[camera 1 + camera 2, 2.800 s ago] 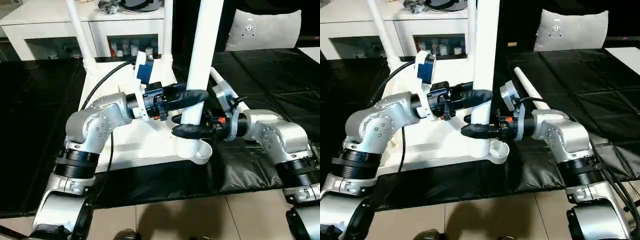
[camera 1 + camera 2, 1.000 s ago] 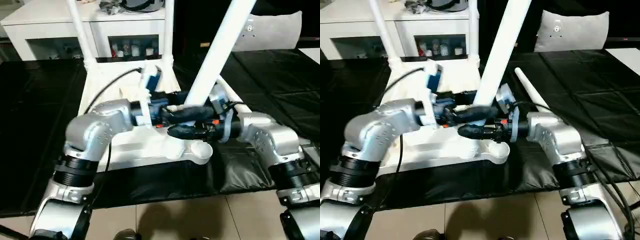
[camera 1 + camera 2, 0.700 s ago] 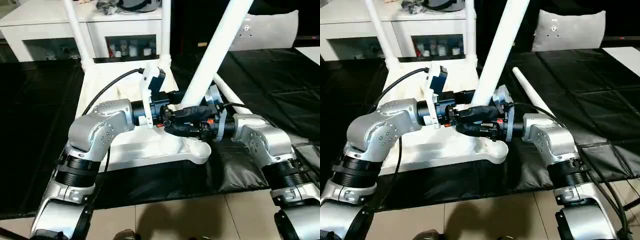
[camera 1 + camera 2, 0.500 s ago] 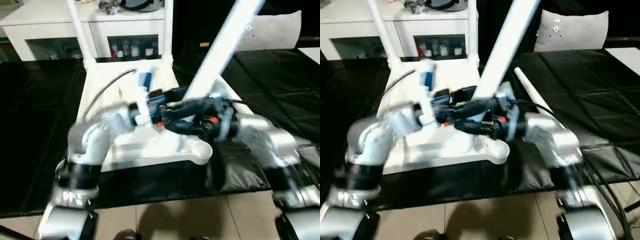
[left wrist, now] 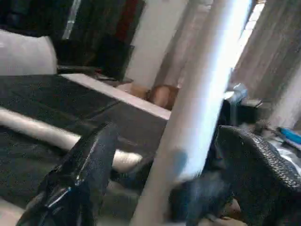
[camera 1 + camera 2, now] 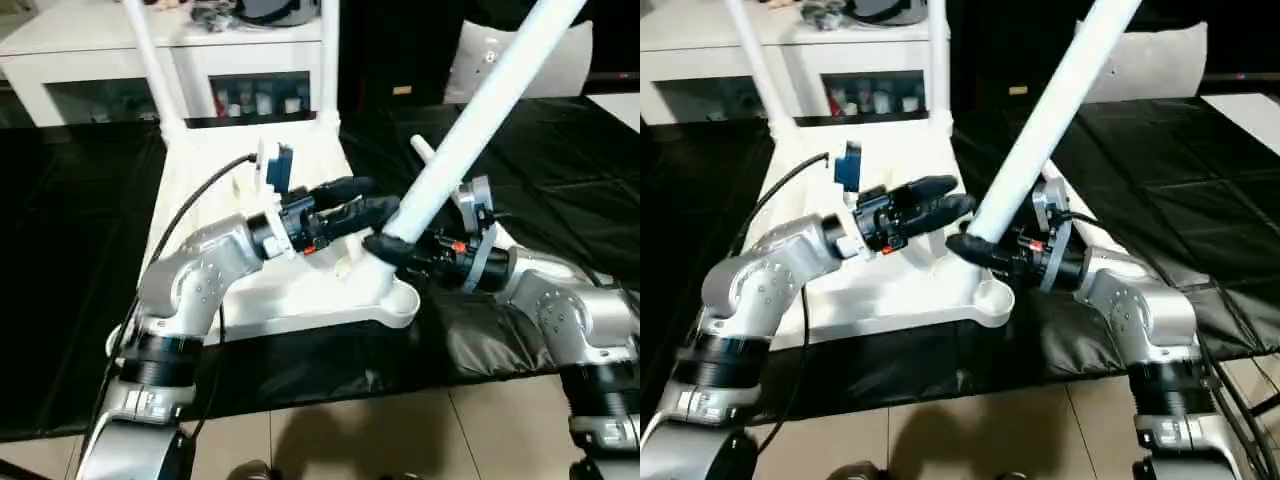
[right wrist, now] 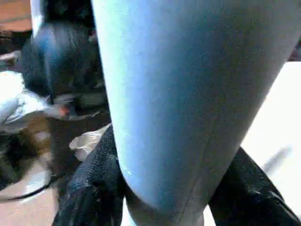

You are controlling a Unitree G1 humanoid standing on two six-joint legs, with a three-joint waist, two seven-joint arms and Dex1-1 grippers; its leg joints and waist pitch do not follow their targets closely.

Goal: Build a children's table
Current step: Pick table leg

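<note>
Left eye view: right gripper (image 6: 385, 247) jaws pinch tilted leg (image 6: 480, 110); left gripper (image 6: 352, 198) jaws spread.

Head stereo pair looks forward and down over both forearms at the black-covered table (image 6: 90, 250); both eyes share the upturned children's table (image 6: 215, 165) and the tilted leg (image 6: 1040, 130). Left wrist camera looks along its jaws towards the right, leg close ahead. Right wrist camera sits very close against the leg, facing left.
</note>
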